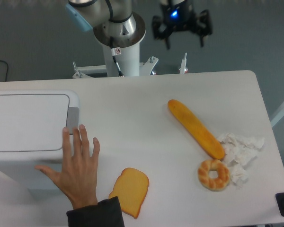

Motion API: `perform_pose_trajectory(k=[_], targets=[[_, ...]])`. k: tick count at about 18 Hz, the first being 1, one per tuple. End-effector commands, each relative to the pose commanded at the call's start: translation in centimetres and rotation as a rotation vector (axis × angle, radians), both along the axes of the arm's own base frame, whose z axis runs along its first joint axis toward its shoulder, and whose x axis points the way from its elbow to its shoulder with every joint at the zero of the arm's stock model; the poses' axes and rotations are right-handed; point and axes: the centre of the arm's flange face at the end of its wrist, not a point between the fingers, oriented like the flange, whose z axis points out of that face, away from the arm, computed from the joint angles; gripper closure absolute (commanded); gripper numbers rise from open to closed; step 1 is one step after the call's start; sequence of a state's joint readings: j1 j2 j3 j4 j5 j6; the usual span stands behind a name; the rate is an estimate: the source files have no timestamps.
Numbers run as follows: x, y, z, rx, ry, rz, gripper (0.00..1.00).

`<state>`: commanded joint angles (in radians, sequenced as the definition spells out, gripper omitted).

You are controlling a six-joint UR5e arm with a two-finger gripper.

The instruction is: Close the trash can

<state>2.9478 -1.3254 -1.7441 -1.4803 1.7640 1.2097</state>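
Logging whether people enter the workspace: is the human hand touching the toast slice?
No. The hand lies spread against the trash can front edge, while the toast slice sits apart, beside the dark sleeve.

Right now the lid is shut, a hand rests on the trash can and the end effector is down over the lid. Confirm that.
Not quite. The end effector is up beyond the table's far edge, not over the lid, as the camera shows. The lid is shut, and the hand rests on the trash can.
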Motion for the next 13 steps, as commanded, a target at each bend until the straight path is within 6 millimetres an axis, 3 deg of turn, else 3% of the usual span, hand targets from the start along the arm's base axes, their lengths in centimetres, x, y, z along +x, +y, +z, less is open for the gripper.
perform_pose_trajectory(k=[4,8,13], targets=[[-2.7,-9.8,0.3,-0.038,-0.067,-0.033,0.0],[-4.3,-21.6,-0.6,-0.019,-0.136,0.013,0.0],[-6.2,-32.1,-2.3,0.05,-0.175,0.134,0.0]])
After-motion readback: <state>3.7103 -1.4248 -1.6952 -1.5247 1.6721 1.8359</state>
